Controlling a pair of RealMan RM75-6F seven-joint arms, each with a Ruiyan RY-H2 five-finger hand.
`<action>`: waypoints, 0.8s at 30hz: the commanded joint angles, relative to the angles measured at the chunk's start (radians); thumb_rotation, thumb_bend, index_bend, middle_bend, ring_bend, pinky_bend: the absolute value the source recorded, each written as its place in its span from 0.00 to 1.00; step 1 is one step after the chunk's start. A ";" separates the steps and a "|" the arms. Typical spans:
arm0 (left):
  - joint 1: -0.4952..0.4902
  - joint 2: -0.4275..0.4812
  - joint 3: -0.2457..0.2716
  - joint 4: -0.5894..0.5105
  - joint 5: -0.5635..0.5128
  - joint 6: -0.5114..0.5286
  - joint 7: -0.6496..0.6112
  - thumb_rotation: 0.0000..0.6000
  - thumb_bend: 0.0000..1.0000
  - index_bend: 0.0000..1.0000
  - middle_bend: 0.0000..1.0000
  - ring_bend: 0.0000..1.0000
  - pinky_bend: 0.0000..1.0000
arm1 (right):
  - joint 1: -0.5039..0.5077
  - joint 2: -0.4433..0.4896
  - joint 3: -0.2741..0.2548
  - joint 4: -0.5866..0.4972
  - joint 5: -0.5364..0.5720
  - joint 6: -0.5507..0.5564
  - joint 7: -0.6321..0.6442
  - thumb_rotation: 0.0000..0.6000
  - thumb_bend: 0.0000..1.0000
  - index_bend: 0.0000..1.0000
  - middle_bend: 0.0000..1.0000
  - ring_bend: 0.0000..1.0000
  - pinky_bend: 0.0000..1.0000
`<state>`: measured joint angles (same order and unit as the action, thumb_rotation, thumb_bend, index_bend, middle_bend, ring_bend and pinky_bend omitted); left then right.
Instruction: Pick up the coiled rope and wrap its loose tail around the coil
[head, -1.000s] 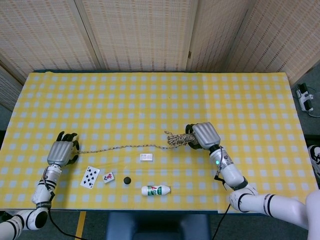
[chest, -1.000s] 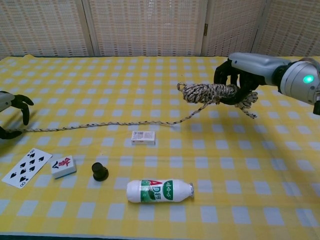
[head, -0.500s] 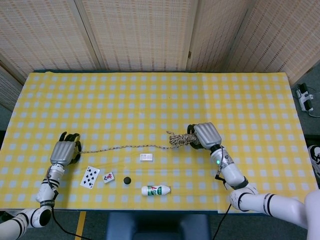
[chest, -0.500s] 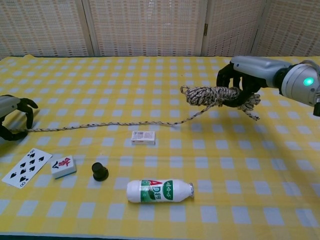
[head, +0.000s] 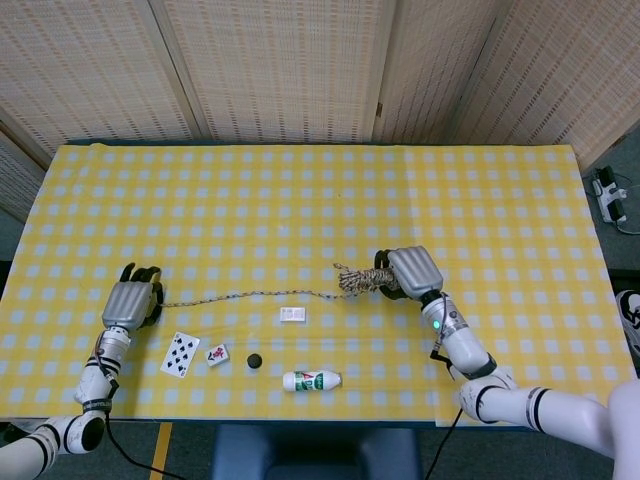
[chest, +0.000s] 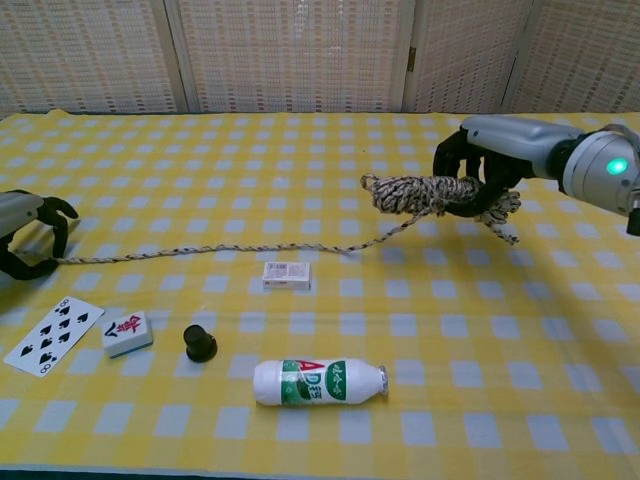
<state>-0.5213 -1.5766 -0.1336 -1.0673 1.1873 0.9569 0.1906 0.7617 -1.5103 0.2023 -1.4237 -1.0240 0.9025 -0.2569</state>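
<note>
Tabletop under a yellow checked cloth carries everything; the rope work sits in the half nearer the robot.

Right hand is toward the right side, raised off the cloth, fingers curled around the coiled rope and holding it clear of the surface. The coil lies roughly level, one end poking out to the left of the fist, a short frayed end hanging on the right. Lifting it this way looks meant to leave room for turns of rope to pass underneath.

Loose tail runs from the coil down to the cloth and then leftward in a nearly straight line toward the left edge, where the left hand sits. Its fingers are curled in over the tail's end; the rope reaches them, but whether it is truly pinched I cannot tell. The tail looks drawn out straight — probably so it can be wound without snagging.

Wrapping not yet begun: no turn of tail lies around the coil.

Smaller items along the near edge, all clear of the rope:
- bottle on its side, near the middle
- playing card toward the left corner
- small box just below the tail
- mahjong tile beside the card
- black cap — between tile and bottle
</note>
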 joint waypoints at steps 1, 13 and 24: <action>0.000 0.016 -0.003 -0.023 0.016 0.019 -0.009 1.00 0.50 0.62 0.20 0.18 0.02 | -0.009 0.011 0.005 -0.021 -0.017 0.012 0.024 1.00 0.56 0.59 0.52 0.58 0.53; -0.058 0.251 -0.104 -0.395 0.089 0.104 0.004 1.00 0.50 0.62 0.21 0.19 0.03 | -0.060 0.126 -0.007 -0.256 -0.194 0.018 0.251 1.00 0.58 0.62 0.54 0.60 0.55; -0.177 0.341 -0.200 -0.683 0.013 0.072 0.159 1.00 0.50 0.62 0.21 0.19 0.03 | -0.031 0.121 -0.018 -0.340 -0.217 -0.053 0.324 1.00 0.58 0.64 0.56 0.62 0.57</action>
<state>-0.6714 -1.2482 -0.3143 -1.7164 1.2211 1.0350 0.3176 0.7270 -1.3841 0.1828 -1.7622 -1.2462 0.8530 0.0694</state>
